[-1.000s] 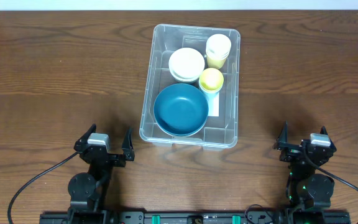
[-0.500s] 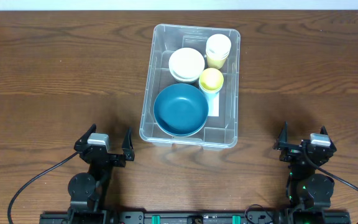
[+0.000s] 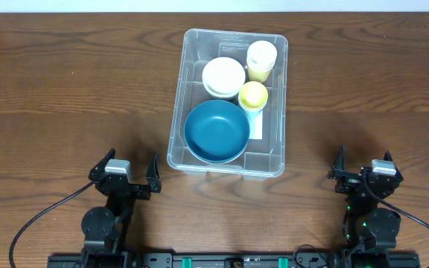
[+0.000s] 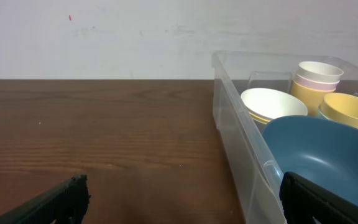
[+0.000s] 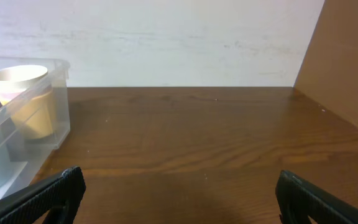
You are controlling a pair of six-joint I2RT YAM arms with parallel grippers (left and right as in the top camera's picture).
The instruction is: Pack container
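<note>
We keep both arms low at the near edge of the table (image 3: 65,89), the left one right beside the container (image 3: 270,152), which sits mid-table with its long side running away from us. The left gripper (image 3: 129,167) and right gripper (image 3: 363,164) both stand with jaws wide and nothing between them. We judge this to be a resting pose that leaves the bin clear.

Inside, the blue bowl (image 3: 217,132) takes the near half, likely because it is the widest piece. The white bowls (image 3: 223,76), yellow cup (image 3: 253,94) and cup stack (image 3: 261,58) share the far half, upright and close together, which saves room. From above we see nothing left outside, so the packing looks done or close to it.

The overhead view gives the layout but flattens heights. The left wrist view shows from the side that the far cups are nested and rise only about to the rim. The right wrist view catches only the container's corner, plus a brown panel (image 5: 347,74) at the right that the overhead misses.
</note>
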